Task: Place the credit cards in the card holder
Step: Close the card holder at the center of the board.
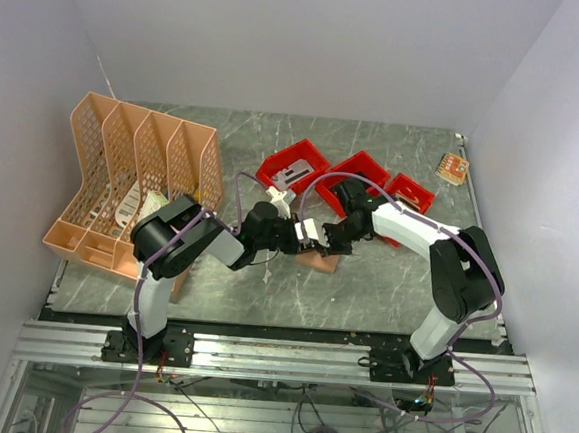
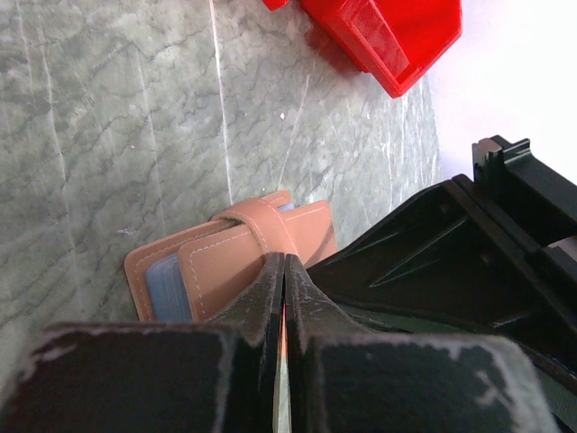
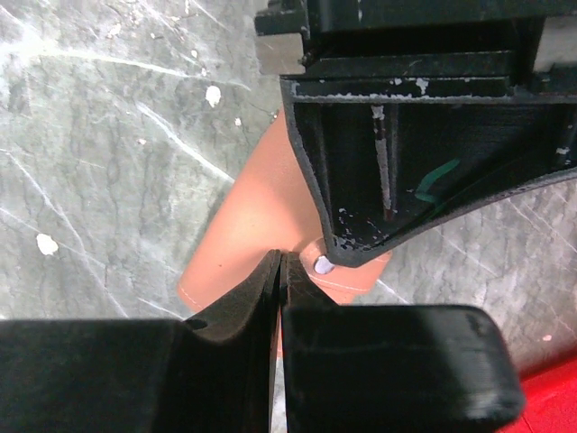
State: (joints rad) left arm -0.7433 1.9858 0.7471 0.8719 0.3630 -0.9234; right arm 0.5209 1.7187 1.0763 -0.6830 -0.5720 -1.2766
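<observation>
The tan card holder (image 1: 318,262) lies on the marble table between both arms. In the left wrist view the card holder (image 2: 230,266) shows a light blue credit card (image 2: 165,287) tucked in its pocket, and its strap (image 2: 261,225) runs into my left gripper (image 2: 284,262), which is shut on it. My right gripper (image 3: 281,259) is shut on the card holder's (image 3: 257,207) near edge, beside the strap's snap button (image 3: 322,264). From above, the left gripper (image 1: 315,239) and right gripper (image 1: 327,246) meet tip to tip over the holder.
A peach mesh file rack (image 1: 132,184) stands at the left. Three red bins (image 1: 294,165) (image 1: 361,170) (image 1: 412,192) sit behind the arms, the left one holding a whitish flat item (image 1: 291,175). A small orange-brown object (image 1: 453,168) lies at the back right.
</observation>
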